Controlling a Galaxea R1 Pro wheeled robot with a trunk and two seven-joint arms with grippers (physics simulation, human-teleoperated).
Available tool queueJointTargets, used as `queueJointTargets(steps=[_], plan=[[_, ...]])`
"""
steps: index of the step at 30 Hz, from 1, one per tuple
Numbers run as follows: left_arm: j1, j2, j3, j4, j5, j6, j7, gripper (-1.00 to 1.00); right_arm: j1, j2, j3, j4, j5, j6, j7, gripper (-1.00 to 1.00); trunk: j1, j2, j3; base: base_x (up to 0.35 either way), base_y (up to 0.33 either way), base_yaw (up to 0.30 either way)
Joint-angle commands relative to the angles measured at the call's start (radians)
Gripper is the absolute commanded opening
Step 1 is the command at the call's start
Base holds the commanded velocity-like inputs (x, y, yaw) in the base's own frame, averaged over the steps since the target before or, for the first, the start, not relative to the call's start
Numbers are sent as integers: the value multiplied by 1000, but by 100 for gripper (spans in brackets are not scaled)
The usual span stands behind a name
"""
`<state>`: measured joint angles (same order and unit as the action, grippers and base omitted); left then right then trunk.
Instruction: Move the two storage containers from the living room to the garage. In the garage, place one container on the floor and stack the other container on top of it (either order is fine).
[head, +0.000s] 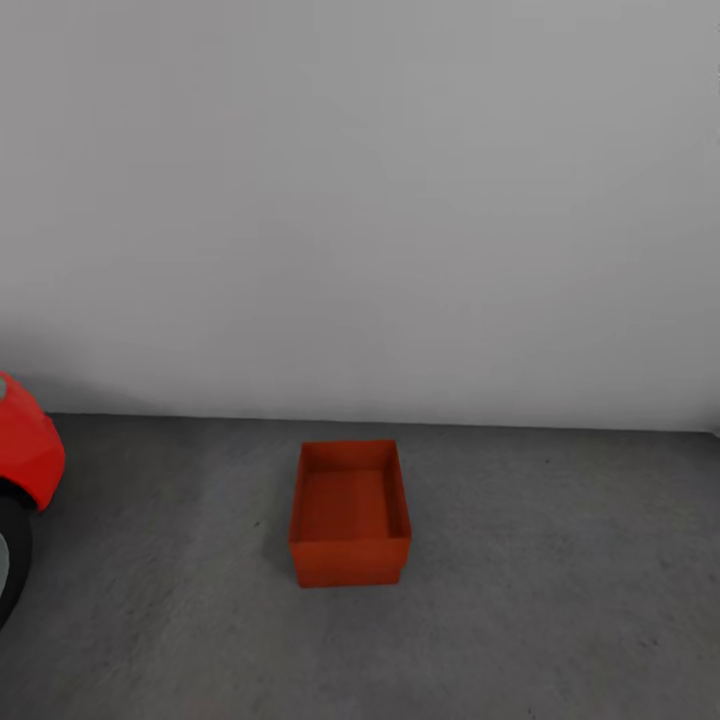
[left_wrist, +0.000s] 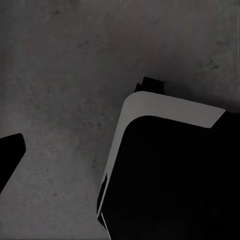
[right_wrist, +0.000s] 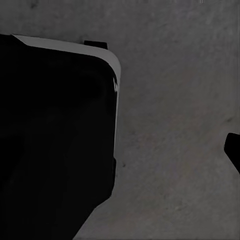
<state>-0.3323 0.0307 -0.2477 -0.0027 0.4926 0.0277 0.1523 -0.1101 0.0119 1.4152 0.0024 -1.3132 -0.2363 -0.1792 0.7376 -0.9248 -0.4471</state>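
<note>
Location: garage, grey concrete floor (head: 560, 600), plain white wall (head: 360, 200) behind.
Container: one orange-red storage container (head: 349, 512) upright on the floor, open top, empty, just short of the wall.
Long axis: running away from the camera toward the wall.
Second container: not yet stacked on the first.
Bearing: straight ahead, centred; neither arm judged nearer.
Jaws: cannot tell for either arm; wrist views face concrete and the dark robot base (left_wrist: 170, 175).
Hazard: red car (head: 25, 450) left, well apart.
</note>
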Motion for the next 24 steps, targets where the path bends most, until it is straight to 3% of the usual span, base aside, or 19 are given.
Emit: queueJointTargets(steps=[1,24], plan=[[-1,0,-8,0,7,3,3,100,0,1,9,0,-5,-4,-4,100,0,-1,1,0,0,0],[-1,0,-8,0,7,3,3,100,0,2,9,-1,-5,-9,-2,100,0,-1,37,0,0,0]])
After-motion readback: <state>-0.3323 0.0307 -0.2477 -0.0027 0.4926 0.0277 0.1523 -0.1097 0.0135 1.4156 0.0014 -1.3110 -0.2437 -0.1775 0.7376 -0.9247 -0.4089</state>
